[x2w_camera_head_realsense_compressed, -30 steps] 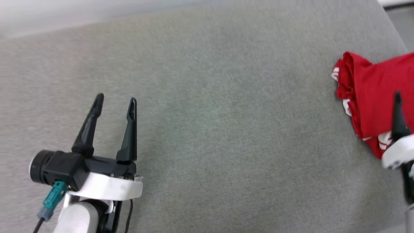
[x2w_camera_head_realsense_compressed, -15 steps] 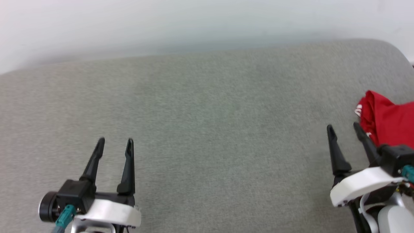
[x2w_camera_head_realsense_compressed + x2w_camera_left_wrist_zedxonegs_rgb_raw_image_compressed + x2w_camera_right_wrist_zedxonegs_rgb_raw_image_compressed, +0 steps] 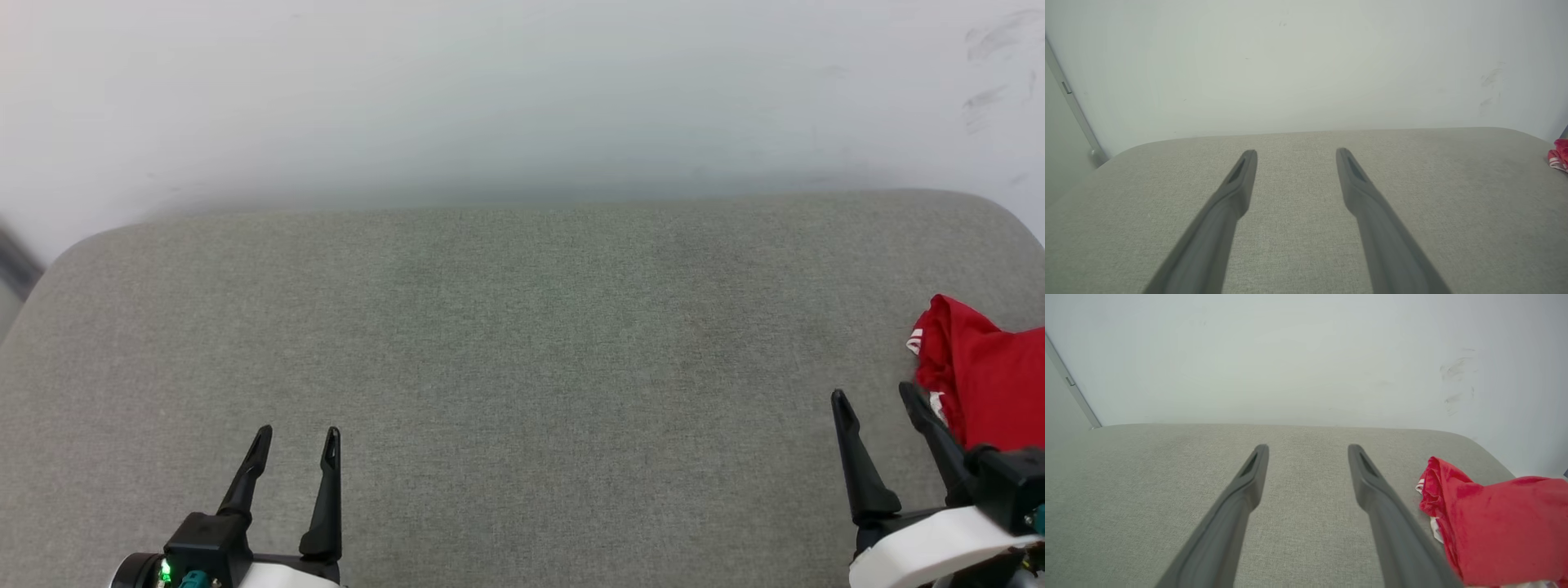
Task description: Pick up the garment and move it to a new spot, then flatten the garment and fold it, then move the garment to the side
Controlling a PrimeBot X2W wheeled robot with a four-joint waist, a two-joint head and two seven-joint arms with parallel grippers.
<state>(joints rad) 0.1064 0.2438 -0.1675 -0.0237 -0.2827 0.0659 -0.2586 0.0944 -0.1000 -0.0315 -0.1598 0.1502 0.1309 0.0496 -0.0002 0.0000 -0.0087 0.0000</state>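
Once tilted back up since a second ago, shows left gripper [image 3: 296, 431] and right gripper [image 3: 873, 393] spread wide and empty, with the garment [image 3: 992, 384] bunched beside the right gripper at the right edge of the worktop [image 3: 522, 327], seemingly set aside already.

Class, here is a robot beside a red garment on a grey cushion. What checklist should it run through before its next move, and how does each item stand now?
1. Left gripper open and empty: ok.
2. Right gripper open and empty: ok.
3. Whole garment in view: not ok; each view cuts it off at an edge.
4. Garment flat or folded: cannot tell; its visible end looks bunched.
5. Right gripper apart from garment: cannot tell; one finger overlaps its edge in the head view.
6. Garment resting on cushion: ok.
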